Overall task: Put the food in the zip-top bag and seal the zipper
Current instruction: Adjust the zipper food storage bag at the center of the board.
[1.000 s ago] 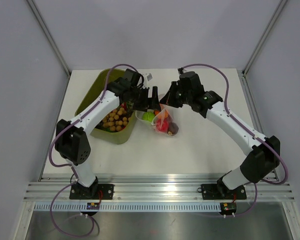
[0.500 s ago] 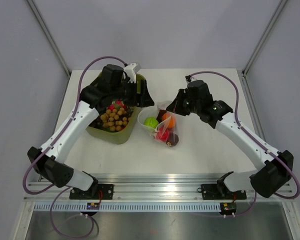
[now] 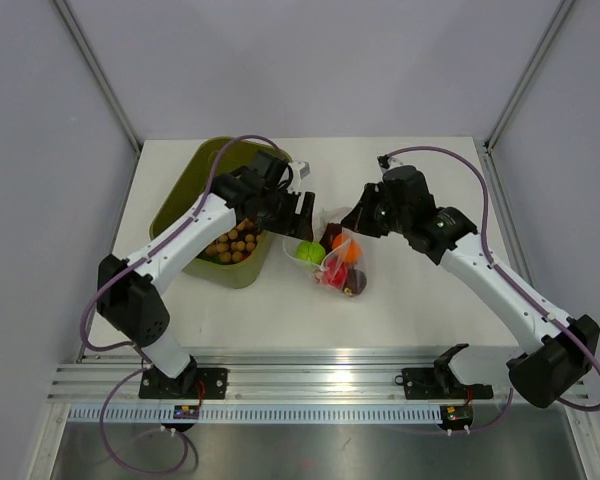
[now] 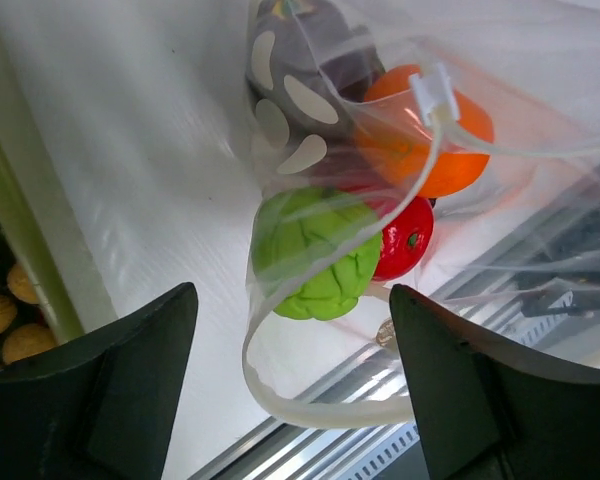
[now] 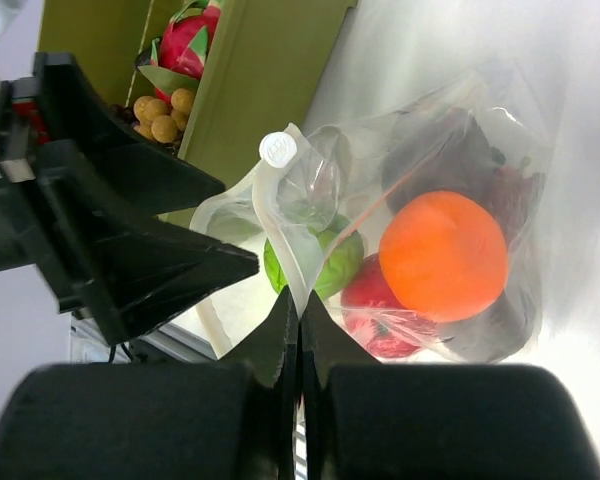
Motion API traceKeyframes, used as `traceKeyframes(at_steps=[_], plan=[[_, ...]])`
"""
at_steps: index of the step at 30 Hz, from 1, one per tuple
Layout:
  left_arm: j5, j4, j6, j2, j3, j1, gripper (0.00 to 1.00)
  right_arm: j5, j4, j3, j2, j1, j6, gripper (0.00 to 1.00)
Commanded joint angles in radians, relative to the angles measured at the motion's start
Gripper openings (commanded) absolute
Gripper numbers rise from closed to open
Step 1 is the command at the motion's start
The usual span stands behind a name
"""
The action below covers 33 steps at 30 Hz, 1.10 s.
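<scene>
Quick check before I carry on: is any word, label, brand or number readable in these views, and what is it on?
No readable text in any view.
Small dark tags at the arm bases: too small to read.
Clear crinkly zip-top bag: pale oval marks only, no words.
Olive-green plastic tub: no label visible.

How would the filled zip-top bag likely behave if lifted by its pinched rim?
Probably floppy: the zip-top bag looks thin and crinkled and should sag beneath the right gripper. The food, rounded and loose inside, would likely slump toward the bottom.
</scene>
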Motion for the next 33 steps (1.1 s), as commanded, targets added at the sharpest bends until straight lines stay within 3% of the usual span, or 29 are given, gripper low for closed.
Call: traceKeyframes(at_steps=[1,3,4,7,8,9,12,14,19,33], plan=[[0.008,0.024,0.024,0.035,0.038,-0.018,0.72,0.027,-0.003,0.003,-0.051,-0.003,-0.022,0.01],[0.036,0.023,0.006,0.074,0.059,-0.023,0.59,0.016,-0.037,0.022,-0.054,-0.003,-0.036,0.01],[0.048,0.018,-0.002,0.08,0.071,-0.023,0.4,0.012,-0.055,0.031,-0.057,-0.003,-0.056,0.02],[0.066,0.031,-0.02,0.068,0.101,-0.021,0.21,0.008,-0.108,0.032,-0.1,-0.002,-0.102,0.34],[0.082,0.035,-0.031,0.063,0.123,-0.017,0.16,0.033,-0.118,0.028,-0.146,-0.002,-0.114,0.38],[0.1,0.035,-0.04,0.065,0.139,-0.017,0.16,0.059,-0.112,0.005,-0.181,0.018,-0.129,0.5],[0.245,0.058,-0.112,0.088,0.194,-0.015,0.07,0.142,-0.094,-0.032,-0.304,0.059,-0.184,0.7],[0.275,0.121,-0.204,0.089,0.194,-0.015,0.0,0.177,-0.135,-0.027,-0.324,0.075,-0.214,0.72],[0.292,0.242,-0.362,0.094,0.197,-0.015,0.0,0.27,-0.134,-0.087,-0.336,0.17,-0.245,0.73],[0.284,0.238,-0.367,0.123,0.2,-0.015,0.0,0.386,-0.128,-0.202,-0.367,0.179,-0.225,0.67]])
